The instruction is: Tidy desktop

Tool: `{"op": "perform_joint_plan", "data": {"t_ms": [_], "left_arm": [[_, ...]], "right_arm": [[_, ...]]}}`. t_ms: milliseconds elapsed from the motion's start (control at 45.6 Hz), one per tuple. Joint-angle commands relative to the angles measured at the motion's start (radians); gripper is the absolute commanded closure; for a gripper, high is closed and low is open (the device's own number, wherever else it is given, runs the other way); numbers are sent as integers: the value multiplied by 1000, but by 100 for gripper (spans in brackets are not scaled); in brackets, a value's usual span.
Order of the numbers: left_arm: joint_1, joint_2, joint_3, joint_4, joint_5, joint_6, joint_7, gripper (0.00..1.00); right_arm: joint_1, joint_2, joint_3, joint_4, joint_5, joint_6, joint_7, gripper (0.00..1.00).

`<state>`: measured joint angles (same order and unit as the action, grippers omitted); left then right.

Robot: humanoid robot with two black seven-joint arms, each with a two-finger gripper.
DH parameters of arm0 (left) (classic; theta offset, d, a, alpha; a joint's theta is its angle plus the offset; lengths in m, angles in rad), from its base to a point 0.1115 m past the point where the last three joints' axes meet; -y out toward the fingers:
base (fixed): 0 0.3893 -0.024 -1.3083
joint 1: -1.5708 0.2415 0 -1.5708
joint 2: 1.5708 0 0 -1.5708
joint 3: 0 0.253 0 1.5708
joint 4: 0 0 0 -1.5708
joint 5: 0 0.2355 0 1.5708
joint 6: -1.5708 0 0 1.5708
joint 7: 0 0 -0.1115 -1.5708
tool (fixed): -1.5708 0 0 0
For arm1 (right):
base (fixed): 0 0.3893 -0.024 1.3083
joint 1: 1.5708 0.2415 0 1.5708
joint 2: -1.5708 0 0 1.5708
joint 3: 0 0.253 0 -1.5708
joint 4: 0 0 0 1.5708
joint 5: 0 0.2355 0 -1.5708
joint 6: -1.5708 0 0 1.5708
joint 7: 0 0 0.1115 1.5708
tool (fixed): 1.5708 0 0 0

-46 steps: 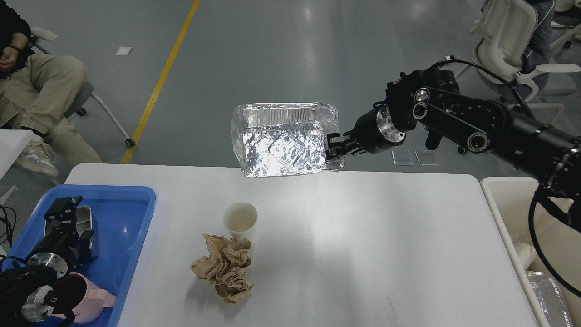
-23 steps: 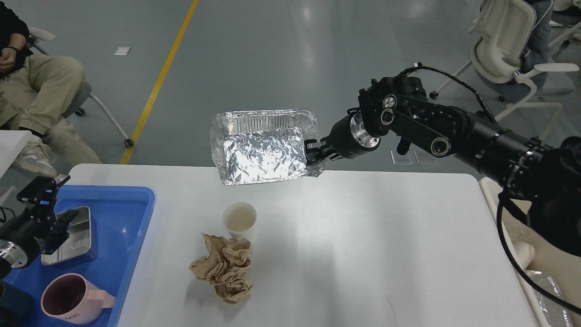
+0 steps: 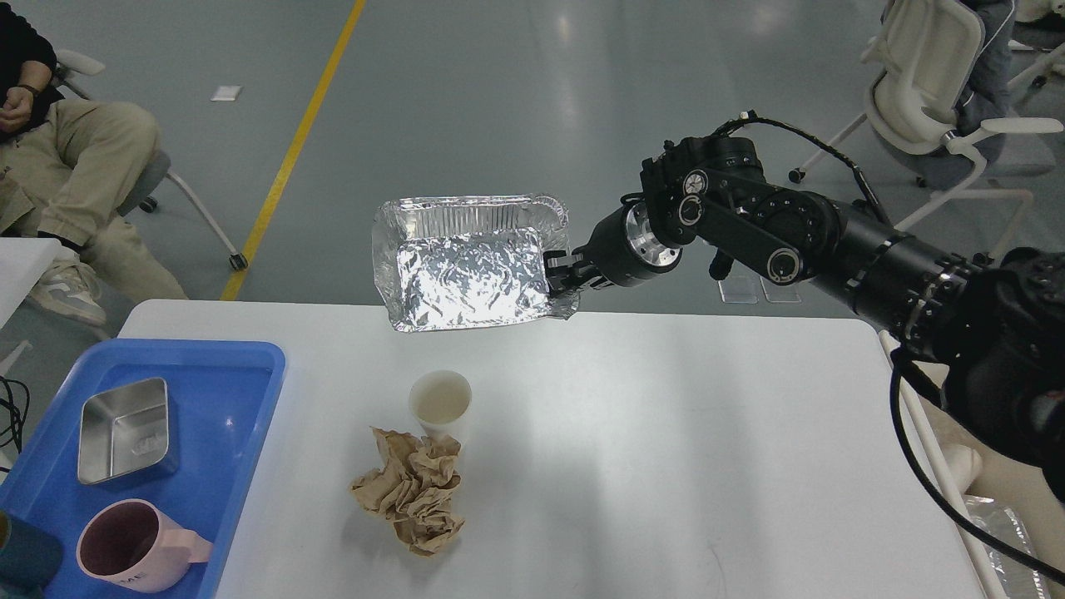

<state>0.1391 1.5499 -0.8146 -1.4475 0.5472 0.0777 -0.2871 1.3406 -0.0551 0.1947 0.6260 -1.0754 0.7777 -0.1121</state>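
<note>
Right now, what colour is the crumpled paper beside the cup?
Light brown crumpled paper, clearest in the head view.

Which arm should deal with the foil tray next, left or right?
Right. The right end effector is shut on the foil tray's edge, holding it above the far side of the desktop. The left arm is out of view.

On the desktop [image 3: 666, 466], the paper cup [image 3: 440, 403] stands just behind the crumpled paper [image 3: 409, 489]. The tray [image 3: 241, 399] at nine o'clock holds a metal tin [image 3: 125, 429] and, before it, a mug [image 3: 137, 545]. The foil pan [image 3: 466, 266] hangs over the twelve o'clock edge.
</note>
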Motion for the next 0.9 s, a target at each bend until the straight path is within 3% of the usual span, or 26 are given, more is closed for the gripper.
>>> {"op": "perform_joint_plan", "data": {"t_ms": [0,197,351,548,658,767,877], "left_arm": [[-3,73,20,6,-24,22,-24,3],[-24,65,17,6,-130,17,-35,3],[-27,9,11,44,-58,19,-121,3],[-231,-94,15,117,475,14,-132,3],[-320,-166,11,208,739,-41,-135,3],[-458,-264,23,262,1032,-102,-170,3],[-552,-358,40,314,1295,-107,-208,3]], "right_arm": [[-6,1,0,-11,0,0,0,100],[-5,0,0,-16,0,0,0,100],[-6,1,0,-17,2,-2,2,100],[-6,4,3,-16,3,-3,3,100],[-6,12,5,-17,5,-3,3,100],[-6,18,5,-19,3,-5,3,100],[-9,21,5,-19,3,-5,3,100]]}}
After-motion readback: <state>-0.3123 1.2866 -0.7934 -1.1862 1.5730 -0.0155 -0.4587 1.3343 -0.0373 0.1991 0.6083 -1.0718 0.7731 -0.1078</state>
